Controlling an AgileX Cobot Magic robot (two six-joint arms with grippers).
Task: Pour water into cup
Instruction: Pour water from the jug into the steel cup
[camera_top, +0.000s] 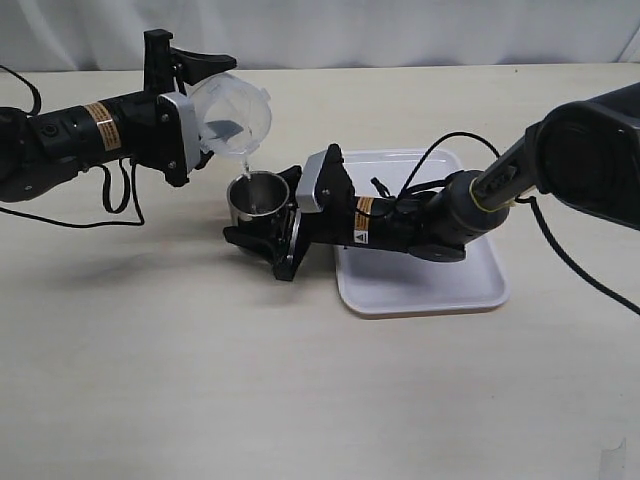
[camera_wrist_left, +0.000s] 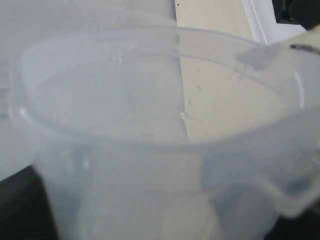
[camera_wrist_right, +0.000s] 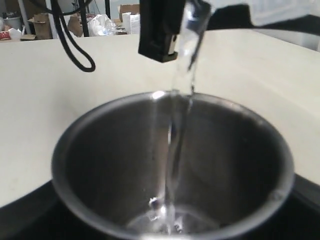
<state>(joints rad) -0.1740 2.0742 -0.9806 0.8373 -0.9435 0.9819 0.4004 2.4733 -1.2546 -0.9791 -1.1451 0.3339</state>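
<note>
The cup (camera_top: 258, 197), a small steel tumbler, stands on the table with my right gripper (camera_top: 262, 218) shut around its base. Above and to its left, my left gripper (camera_top: 203, 108) is shut on a clear plastic jug (camera_top: 238, 108), which is tipped towards the cup. A thin stream of water (camera_top: 247, 166) falls from the jug's lip into the cup. In the right wrist view the cup (camera_wrist_right: 100, 165) fills the frame, and the water (camera_wrist_right: 175, 150) strikes a shallow pool at its bottom. The jug (camera_wrist_left: 150, 150) fills the left wrist view and that gripper's fingers show at the lower corners.
A white tray (camera_top: 440, 285) lies on the table under my right arm, right of the cup. Black cables (camera_top: 115, 205) trail beside the left arm and over the tray (camera_top: 415, 185). The table is pale beige.
</note>
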